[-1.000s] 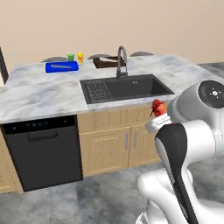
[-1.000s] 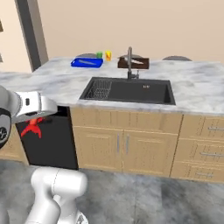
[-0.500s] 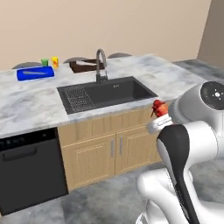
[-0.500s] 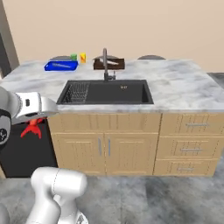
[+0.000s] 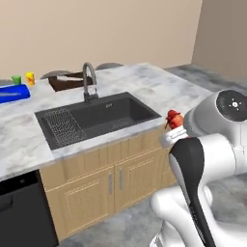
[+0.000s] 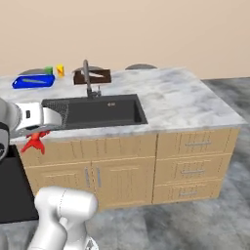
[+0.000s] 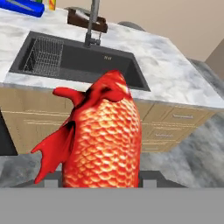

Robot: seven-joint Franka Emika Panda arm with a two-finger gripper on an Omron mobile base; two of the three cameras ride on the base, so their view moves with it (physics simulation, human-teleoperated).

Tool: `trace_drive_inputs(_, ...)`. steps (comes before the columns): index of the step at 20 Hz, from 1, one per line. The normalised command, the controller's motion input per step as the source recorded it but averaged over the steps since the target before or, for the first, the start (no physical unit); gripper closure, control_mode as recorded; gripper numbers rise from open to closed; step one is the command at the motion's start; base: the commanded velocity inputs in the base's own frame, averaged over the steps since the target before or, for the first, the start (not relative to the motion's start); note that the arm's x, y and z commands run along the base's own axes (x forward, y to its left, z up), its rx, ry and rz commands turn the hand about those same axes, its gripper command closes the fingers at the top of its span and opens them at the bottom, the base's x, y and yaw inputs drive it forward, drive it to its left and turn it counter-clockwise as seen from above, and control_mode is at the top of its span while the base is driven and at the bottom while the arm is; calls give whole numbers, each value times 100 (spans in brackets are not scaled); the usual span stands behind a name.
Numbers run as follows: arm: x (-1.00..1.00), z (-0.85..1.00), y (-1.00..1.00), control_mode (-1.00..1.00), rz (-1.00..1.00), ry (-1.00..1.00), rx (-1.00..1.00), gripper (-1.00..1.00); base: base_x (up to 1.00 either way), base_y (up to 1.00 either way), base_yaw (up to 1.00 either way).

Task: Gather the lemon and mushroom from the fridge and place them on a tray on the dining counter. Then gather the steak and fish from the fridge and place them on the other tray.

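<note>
Fish (image 7: 103, 140) comes first: a red-orange, scaly one with spread fins, standing up from between my gripper's (image 7: 99, 181) fingers in the hand view, so my jaws are closed on its lower body and hold it out in the air in front of the dining counter (image 6: 190, 100). From the left base view the fish (image 5: 173, 118) shows as a small red shape beside my arm, level with the counter's near edge; from the right base view its red fins (image 6: 34, 142) hang under my hand, in front of the cabinet doors.

Beyond it, the counter's dark inset sink (image 5: 99, 118) sits in the marble top, with a wire rack (image 5: 65, 128) in its left part and a curved tap (image 5: 88, 79) at its far edge. Just behind the tap, at the counter's far edge, lies the dark brown wooden tray (image 6: 92, 76); I cannot tell what lies in it. Further along the same far edge, toward the left end, lies the blue tray (image 6: 33, 81) with something pale and long in it that is too small to name. Near it stand a yellow cup (image 6: 60, 70) and a small green thing (image 6: 48, 70). A black dishwasher front (image 5: 21, 212) fills the space under the counter's left part.
</note>
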Motion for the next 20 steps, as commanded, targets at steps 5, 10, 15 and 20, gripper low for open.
trace_drive_inputs(5,0,0,0,100,0,0,0,100,95,-72,-15)
trace_drive_inputs(10,0,0,0,100,0,0,0,100,91,-82,-10)
trace_drive_inputs(15,0,0,0,100,0,0,0,100,82,-93,-4)
trace_drive_inputs(20,0,0,0,100,0,0,0,100,72,-97,0)
